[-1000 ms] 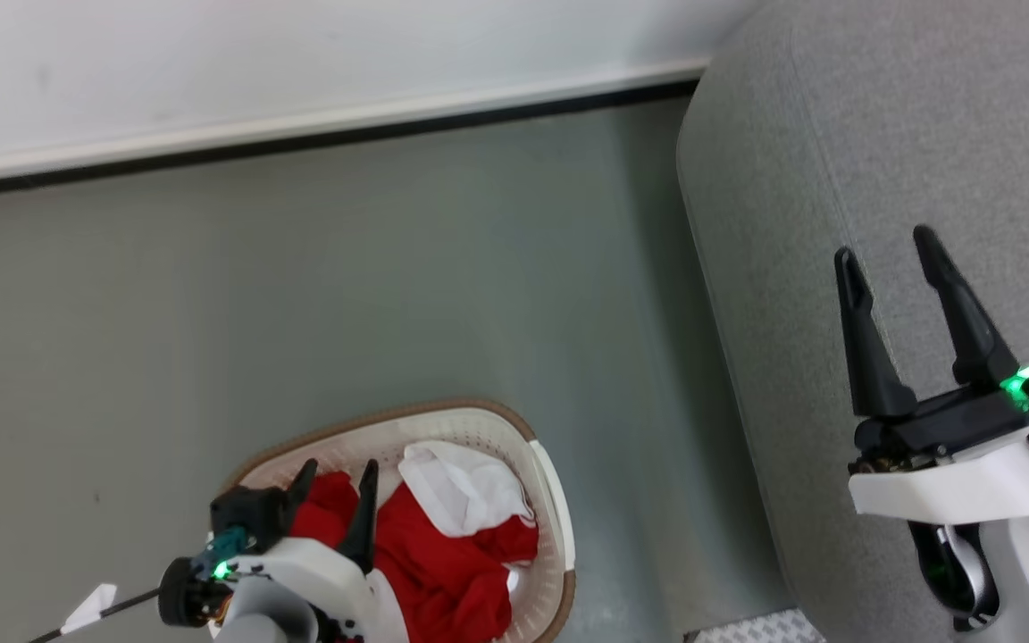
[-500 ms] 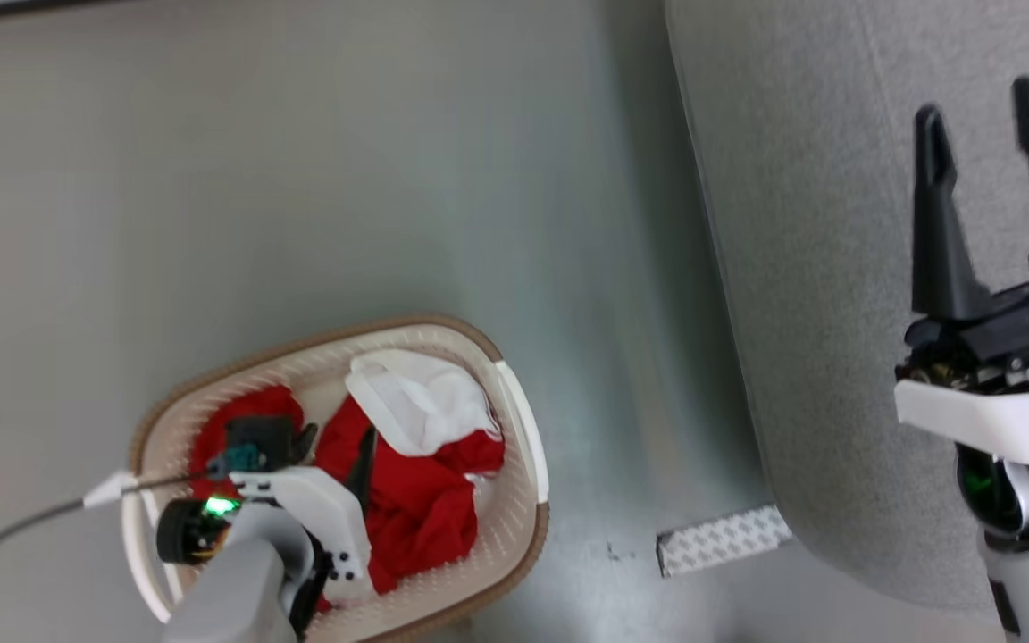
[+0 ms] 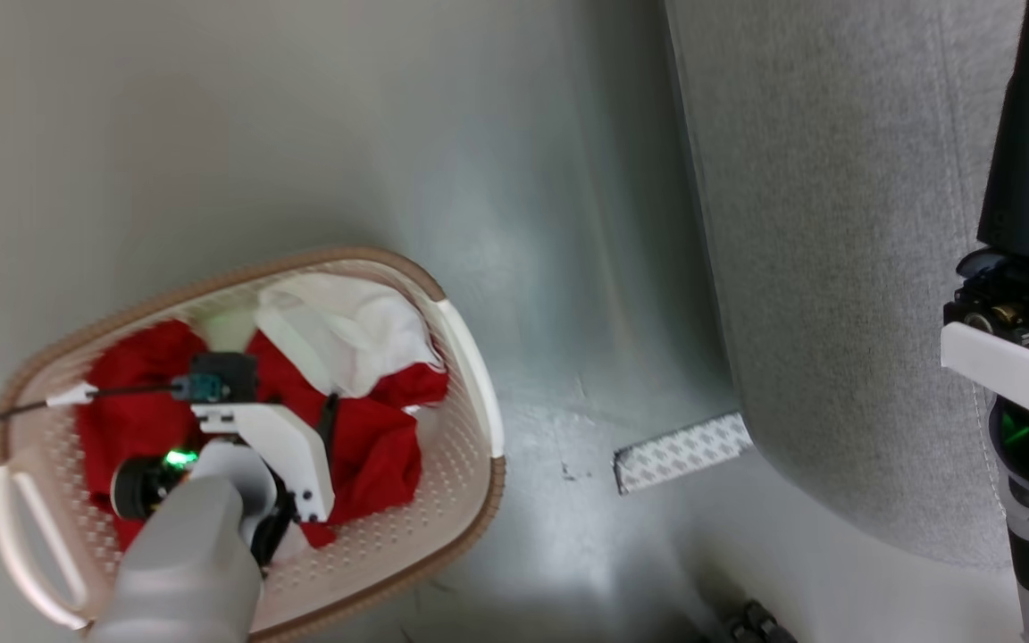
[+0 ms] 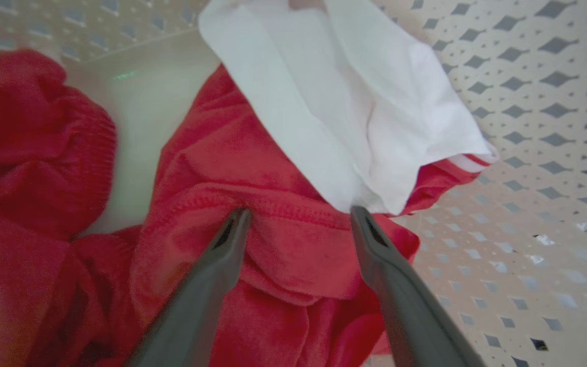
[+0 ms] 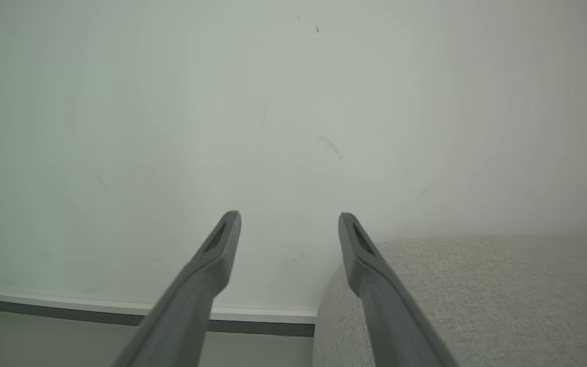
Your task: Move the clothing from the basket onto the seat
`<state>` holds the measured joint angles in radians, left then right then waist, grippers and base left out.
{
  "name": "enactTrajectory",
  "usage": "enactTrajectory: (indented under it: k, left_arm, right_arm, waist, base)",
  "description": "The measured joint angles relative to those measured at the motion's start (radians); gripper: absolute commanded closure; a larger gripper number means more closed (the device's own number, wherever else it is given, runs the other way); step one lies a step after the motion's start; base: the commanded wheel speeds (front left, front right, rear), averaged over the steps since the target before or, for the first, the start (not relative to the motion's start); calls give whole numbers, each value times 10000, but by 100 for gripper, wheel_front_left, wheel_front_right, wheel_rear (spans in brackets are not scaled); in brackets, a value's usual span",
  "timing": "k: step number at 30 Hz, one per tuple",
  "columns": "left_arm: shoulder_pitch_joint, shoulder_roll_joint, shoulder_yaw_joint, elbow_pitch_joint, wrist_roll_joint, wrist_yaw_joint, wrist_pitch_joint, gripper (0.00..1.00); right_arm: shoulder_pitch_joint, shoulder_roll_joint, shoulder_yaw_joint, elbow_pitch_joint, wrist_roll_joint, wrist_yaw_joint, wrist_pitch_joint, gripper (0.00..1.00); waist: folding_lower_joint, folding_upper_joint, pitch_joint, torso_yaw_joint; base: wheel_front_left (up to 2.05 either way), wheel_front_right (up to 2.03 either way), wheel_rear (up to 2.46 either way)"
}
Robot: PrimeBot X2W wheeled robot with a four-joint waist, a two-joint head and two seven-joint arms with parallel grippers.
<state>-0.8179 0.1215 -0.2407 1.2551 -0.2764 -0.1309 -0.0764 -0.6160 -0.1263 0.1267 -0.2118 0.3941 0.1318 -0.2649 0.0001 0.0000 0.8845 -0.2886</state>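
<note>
Two fingers (image 4: 212,275) apart, left pincer (image 4: 297,216) inside basket (image 3: 345,256)

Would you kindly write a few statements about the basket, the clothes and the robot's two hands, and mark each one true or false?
1. The left hand is open over the red garment. True.
2. The white garment lies on the seat. False: it lies in the basket, partly over the red garment.
3. The right hand is shut on a piece of clothing. False: it is open and empty, by the seat.
4. The basket stands on the floor, apart from the seat. True.
</note>
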Motion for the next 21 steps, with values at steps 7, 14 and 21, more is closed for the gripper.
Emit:
enactTrajectory:
  k: [7,14,21]
  left_arm:
    - [-626,357,-232,159,40,186,422,0]
    - [-1005,581,-826,224,456,259,1220,0]
    - [-1216,623,-1055,123,581,259,2063,2]
  right_arm:
    - [-211,165,-46,-349,0,0,0,0]
    - [-333,311,63,-449,-21,0,0,0]
    - [-314,359,163,-464,-174,0,0,0]
  waist:
    - [0,0,792,-414]
    - [-4,0,1279,-750]
    - [-10,2,1392,-715]
  base:
    - [0,0,0]
    - [0,0,0]
    - [0,0,0]
